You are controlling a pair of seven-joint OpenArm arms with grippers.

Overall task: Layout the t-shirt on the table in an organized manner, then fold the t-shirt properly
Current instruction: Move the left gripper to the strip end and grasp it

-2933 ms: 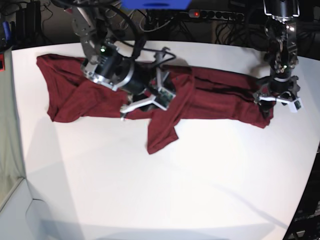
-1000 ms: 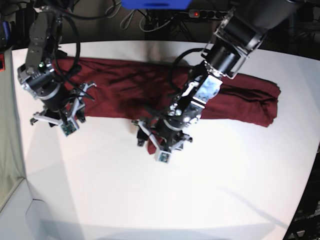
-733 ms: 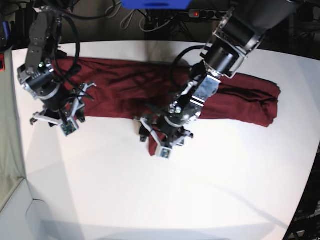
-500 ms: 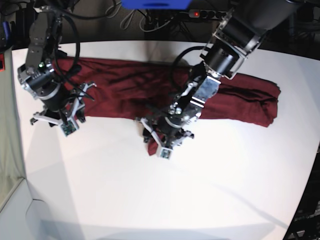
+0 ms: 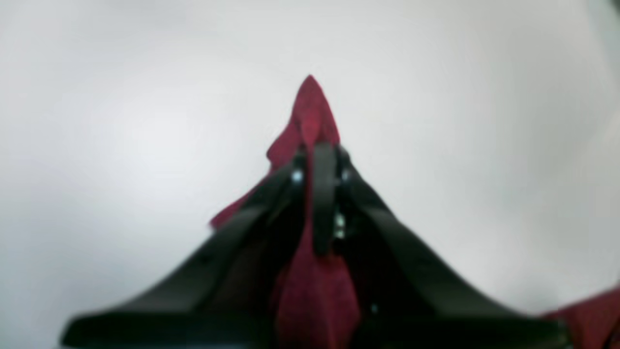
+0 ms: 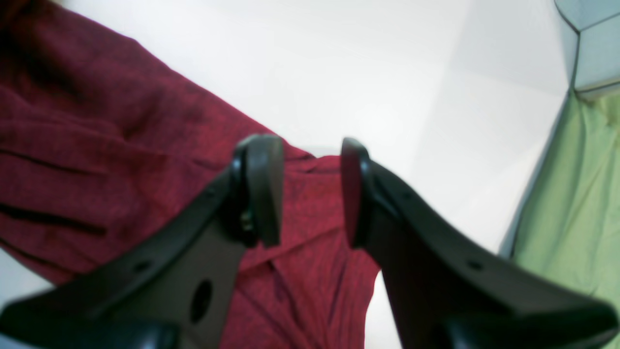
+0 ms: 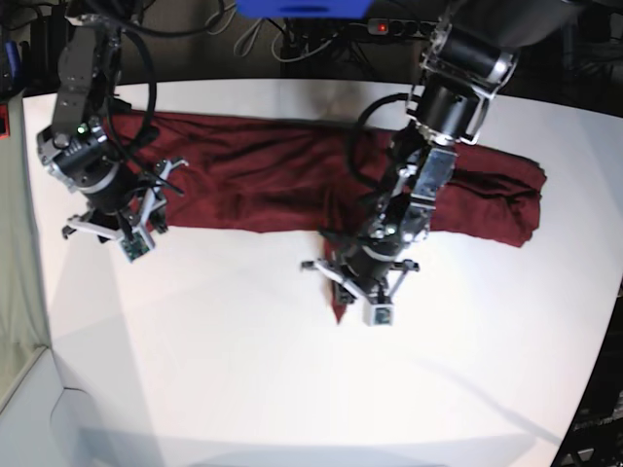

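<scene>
The maroon t-shirt (image 7: 253,175) lies in a long wrinkled band across the far half of the white table (image 7: 292,389). My left gripper (image 7: 346,294) is shut on a narrow flap of it, drawn out toward the table's front. In the left wrist view the left gripper (image 5: 317,157) pinches the t-shirt (image 5: 310,106), whose pointed tip sticks out past the fingertips. My right gripper (image 7: 110,231) hovers at the shirt's left lower corner. In the right wrist view the right gripper (image 6: 307,194) is open, with the t-shirt (image 6: 97,145) below and nothing between the fingers.
A power strip (image 7: 409,27) with a red light, cables and a blue object (image 7: 302,8) sit behind the table's far edge. Green cloth (image 6: 576,203) hangs beyond the table's left edge, close to the right gripper.
The left gripper has shut on the shirt's hanging flap and moved right and slightly forward, dragging the flap with it. The right arm has moved to the shirt's left end, open.
</scene>
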